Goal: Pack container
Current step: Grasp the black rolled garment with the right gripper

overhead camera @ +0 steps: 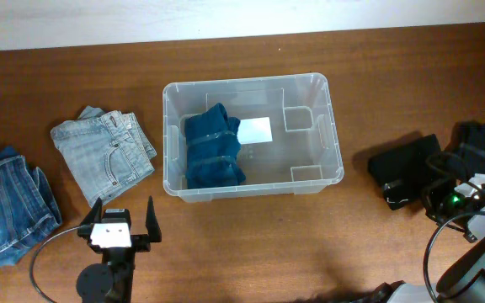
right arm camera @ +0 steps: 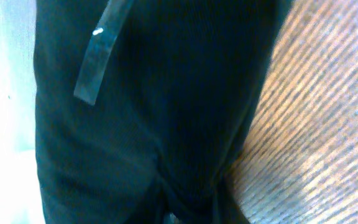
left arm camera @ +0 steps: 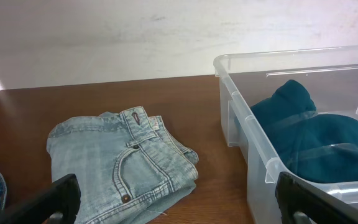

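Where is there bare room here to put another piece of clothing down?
Inside the tub, the right half beside the folded blue garment is bare. The table is free in front of the tub and along the wall behind it. It is crowded on the left, with light jeans and dark jeans, and on the right, with black clothes.

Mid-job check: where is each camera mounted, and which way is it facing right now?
Overhead: above the table, looking straight down on the container; open left pincer and right arm at the bottom edge.
Left wrist: low over the table, facing light jeans and the container's wall; its own fingers in the bottom corners.
Right wrist: close up on a black garment and table wood; no fingers visible.
Shared: overhead and left wrist both show light jeans, container, teal garment inside.
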Available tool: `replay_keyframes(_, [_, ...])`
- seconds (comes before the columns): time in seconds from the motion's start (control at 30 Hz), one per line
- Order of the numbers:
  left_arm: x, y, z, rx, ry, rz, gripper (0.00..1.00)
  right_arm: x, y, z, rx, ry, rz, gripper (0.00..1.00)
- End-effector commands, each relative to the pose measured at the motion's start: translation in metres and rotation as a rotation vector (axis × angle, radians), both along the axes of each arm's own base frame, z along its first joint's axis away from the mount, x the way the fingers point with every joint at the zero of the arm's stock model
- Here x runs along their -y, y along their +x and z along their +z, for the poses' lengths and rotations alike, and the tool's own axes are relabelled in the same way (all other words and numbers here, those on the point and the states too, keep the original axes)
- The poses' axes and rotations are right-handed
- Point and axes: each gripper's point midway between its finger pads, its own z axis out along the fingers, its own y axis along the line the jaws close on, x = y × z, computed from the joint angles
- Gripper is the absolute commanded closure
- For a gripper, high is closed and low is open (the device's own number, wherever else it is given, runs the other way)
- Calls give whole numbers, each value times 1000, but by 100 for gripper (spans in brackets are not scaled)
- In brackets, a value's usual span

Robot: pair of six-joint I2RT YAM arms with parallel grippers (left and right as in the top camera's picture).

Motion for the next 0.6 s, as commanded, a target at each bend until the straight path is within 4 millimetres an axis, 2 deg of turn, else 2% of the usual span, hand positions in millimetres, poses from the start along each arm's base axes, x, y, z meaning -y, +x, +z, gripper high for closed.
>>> replay_keyframes(0.0, [-2, 0, -3, -1, 16, 7, 0, -2, -4, -9, -20, -12, 20, 96])
replay_keyframes(0.1, [-2, 0, -3, -1, 16, 7, 0, -14, 12, 10, 106, 35, 92, 96])
replay_keyframes(0.23, [-2, 0, -3, -2, 16, 6, 0, -23, 34, 49, 269, 114, 161, 96])
replay_keyframes(0.4, [-2, 0, -3, -1, 16, 6, 0, -19, 42, 93, 325, 81, 199, 96])
replay_keyframes(0.57, [-2, 0, -3, -1, 16, 6, 0, -20, 45, 154, 370, -35, 256, 96])
